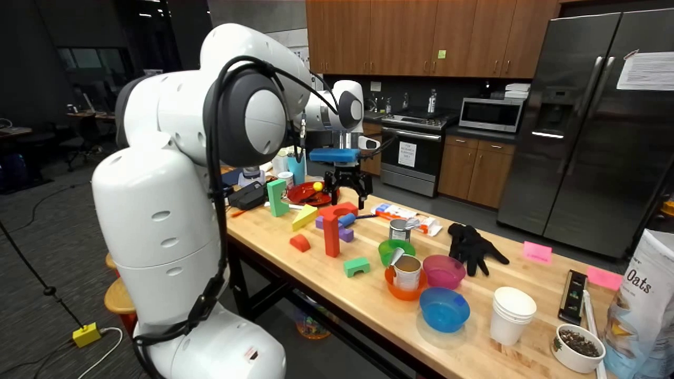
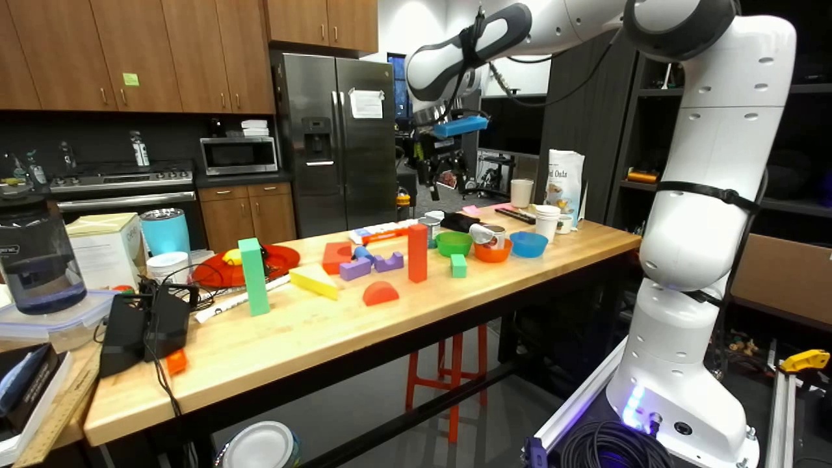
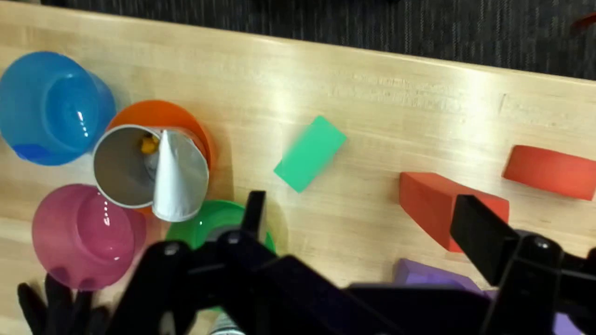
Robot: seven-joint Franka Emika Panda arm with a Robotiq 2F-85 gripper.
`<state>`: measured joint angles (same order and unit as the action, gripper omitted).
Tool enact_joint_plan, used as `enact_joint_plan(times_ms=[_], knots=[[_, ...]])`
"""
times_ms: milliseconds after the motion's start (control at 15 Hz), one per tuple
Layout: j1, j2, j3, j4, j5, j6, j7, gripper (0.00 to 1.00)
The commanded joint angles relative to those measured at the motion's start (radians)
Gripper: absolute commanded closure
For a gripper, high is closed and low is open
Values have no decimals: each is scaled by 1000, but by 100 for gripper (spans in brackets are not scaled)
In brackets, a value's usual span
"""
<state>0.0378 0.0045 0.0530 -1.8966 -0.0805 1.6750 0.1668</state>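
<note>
My gripper (image 1: 348, 204) is open and empty, pointing down above the table; it also shows in an exterior view (image 2: 448, 187) and the wrist view (image 3: 361, 204). In the wrist view, a green bridge block (image 3: 309, 153) lies on the table ahead of the open fingers. A red block (image 3: 428, 204) stands upright, partly behind one fingertip. A green bowl (image 3: 205, 221) is partly hidden by the opposite finger. A purple block (image 3: 430, 274) is mostly covered by the gripper. An open can (image 3: 121, 167) with a bent-up lid sits in an orange bowl (image 3: 160, 110).
A blue bowl (image 3: 51, 107), a pink bowl (image 3: 84, 232) and a black glove (image 1: 468, 247) lie near the can. A red half-round block (image 1: 300, 242), yellow wedge (image 1: 305, 217) and tall green block (image 1: 276, 198) stand farther along. White cups (image 1: 511, 316) and an oats bag (image 1: 637, 310) stand at one end.
</note>
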Motion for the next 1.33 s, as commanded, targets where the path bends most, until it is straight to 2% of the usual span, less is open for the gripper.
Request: enact_joint_plan(times_ms=[0, 133, 200, 267, 733, 933, 1267], knots=[[-2, 59, -8, 65, 19, -1, -102, 0], [-1, 86, -7, 95, 20, -31, -114, 0], [-2, 105, -9, 123, 30, -90, -99, 0], [4, 67, -5, 60, 9, -18, -82, 0], [5, 81, -5, 67, 9, -24, -81, 0], [10, 136, 2, 79, 42, 49, -95, 0], [29, 184, 4, 95, -7, 154, -77, 0]])
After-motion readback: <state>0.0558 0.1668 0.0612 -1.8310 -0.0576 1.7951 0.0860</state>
